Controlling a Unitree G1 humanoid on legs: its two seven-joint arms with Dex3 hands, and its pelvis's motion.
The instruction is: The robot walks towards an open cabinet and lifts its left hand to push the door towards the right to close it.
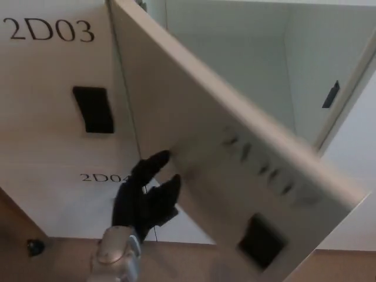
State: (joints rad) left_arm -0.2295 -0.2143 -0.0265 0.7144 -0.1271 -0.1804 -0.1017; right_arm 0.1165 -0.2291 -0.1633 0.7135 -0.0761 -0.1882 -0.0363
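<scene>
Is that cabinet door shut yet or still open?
Open. The door swings shut, showing the cabinet's bare inside. The left hand reaches its lower edge.

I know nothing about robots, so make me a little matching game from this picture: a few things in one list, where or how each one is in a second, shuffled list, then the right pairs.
Things:
1. left hand
2. cabinet door
3. label 2D03
4. black latch plate

Places or states:
A. printed at the top left of the closed panel
B. swung out, half open, blurred
C. raised against the door's left part, fingers spread
D. low on the open door's face

Pairs: 1-C, 2-B, 3-A, 4-D
</scene>
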